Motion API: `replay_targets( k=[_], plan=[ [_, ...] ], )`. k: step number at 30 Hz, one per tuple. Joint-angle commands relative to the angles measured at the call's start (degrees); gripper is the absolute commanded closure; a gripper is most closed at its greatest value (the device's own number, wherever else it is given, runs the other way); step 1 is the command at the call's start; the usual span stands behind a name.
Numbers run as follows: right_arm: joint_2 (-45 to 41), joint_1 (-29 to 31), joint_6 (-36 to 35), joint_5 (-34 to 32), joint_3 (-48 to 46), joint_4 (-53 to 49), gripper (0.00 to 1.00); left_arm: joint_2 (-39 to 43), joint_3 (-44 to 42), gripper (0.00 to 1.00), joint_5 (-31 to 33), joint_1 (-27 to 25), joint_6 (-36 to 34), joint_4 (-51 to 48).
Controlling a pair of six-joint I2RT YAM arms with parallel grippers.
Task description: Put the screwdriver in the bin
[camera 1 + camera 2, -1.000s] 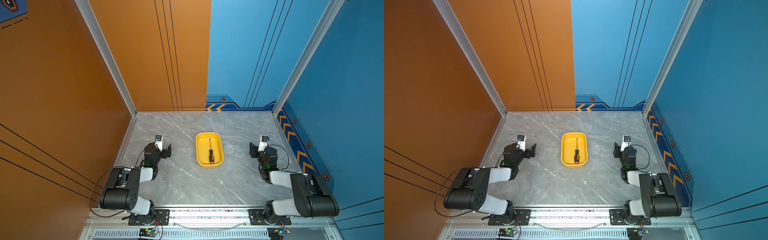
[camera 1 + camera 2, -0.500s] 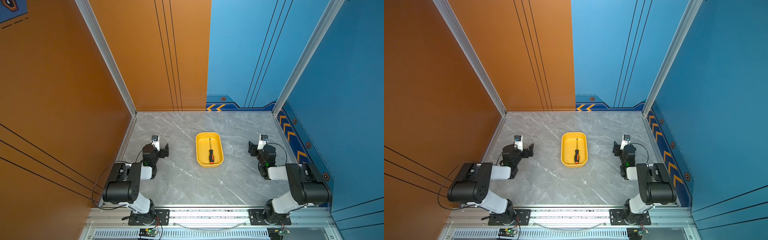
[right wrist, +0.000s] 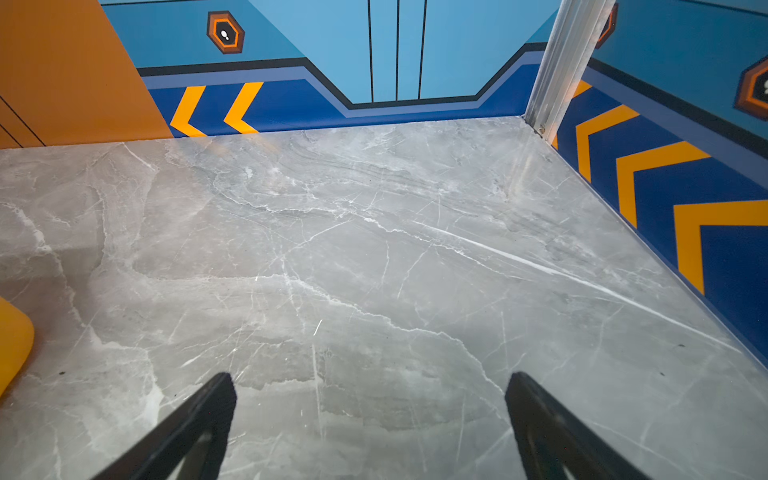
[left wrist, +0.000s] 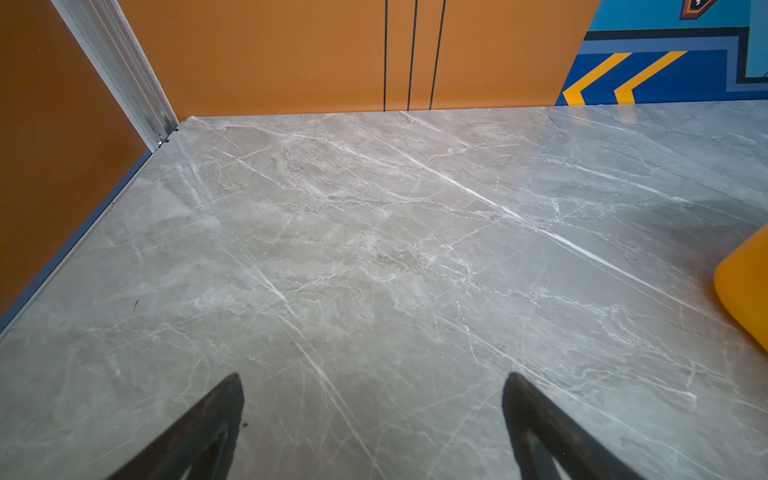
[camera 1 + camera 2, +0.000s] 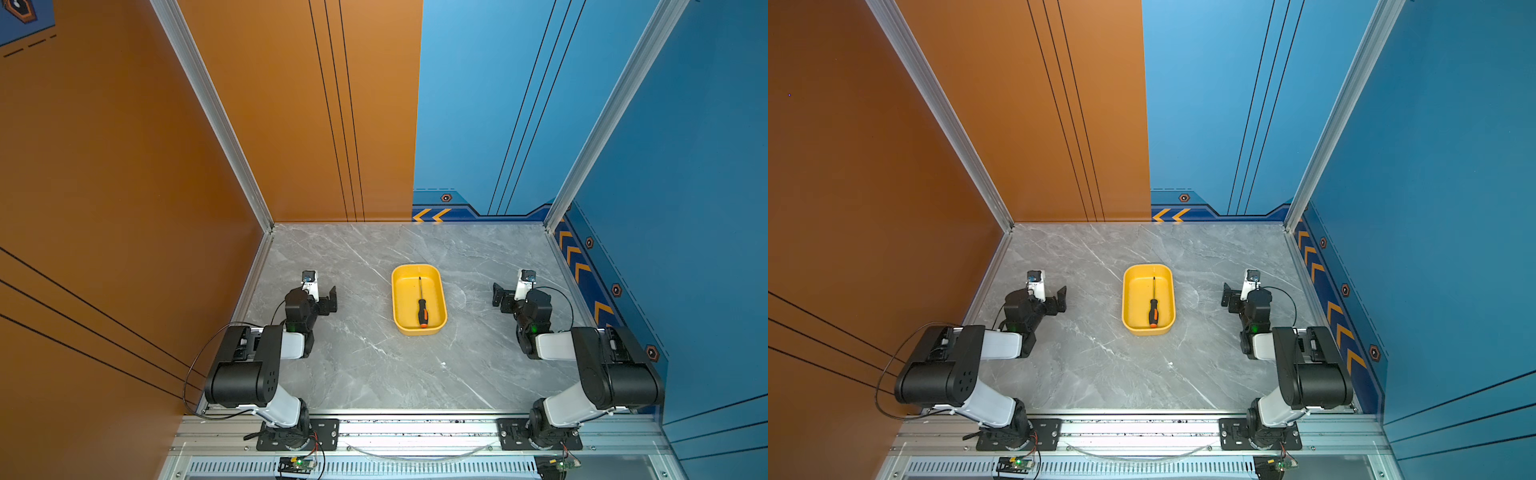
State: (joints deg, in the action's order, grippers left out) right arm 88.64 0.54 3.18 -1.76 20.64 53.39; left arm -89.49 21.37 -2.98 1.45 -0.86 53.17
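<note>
Screwdriver [image 5: 421,303] lies in the bin [image 5: 405,291]; I note elbows shifted slightly forward, left gripper [image 4: 372,376] and right gripper [image 3: 369,377] splayed, empty (task looks done).

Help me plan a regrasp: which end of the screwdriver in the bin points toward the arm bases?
The handle end of the screwdriver: black and orange, it lies by the near wall of the bin; the thin metal tip points away.

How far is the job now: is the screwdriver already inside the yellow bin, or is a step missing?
Done: the screwdriver lies flat inside the bin, wholly within its walls. In hand: nothing; the left gripper and the right gripper are both open and empty, each off to its own side of the bin. Left: nothing that the pictures show.
</note>
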Motion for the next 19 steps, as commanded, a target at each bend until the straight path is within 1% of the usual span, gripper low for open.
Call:
replay_targets(
  k=[1, 3, 8, 13, 19],
  plan=[
    [-0.13, 0.95, -0.35, -2.82, -0.24, 0.4, 0.0, -0.24, -0.07, 0.02, 1.66, 0.04, 0.88, 0.89],
    [-0.18, 1.46, -0.53, -3.97, -0.6, 1.08, 0.0, -0.26, -0.09, 0.02, 1.66, 0.04, 0.9, 0.89],
    [-0.13, 1.56, -0.55, -4.2, -0.6, 1.11, 0.0, -0.28, -0.07, 0.02, 1.66, 0.04, 0.93, 0.87],
    [0.04, 0.48, -0.18, -1.59, 0.59, -0.91, 0.0, -0.25, 0.0, 0.02, 1.65, 0.04, 0.9, 0.85],
    [-0.05, 0.43, -0.02, -1.85, 0.51, -0.84, 0.0, -0.24, -0.09, 0.02, 1.67, -0.02, 0.88, 0.89]
  ],
)
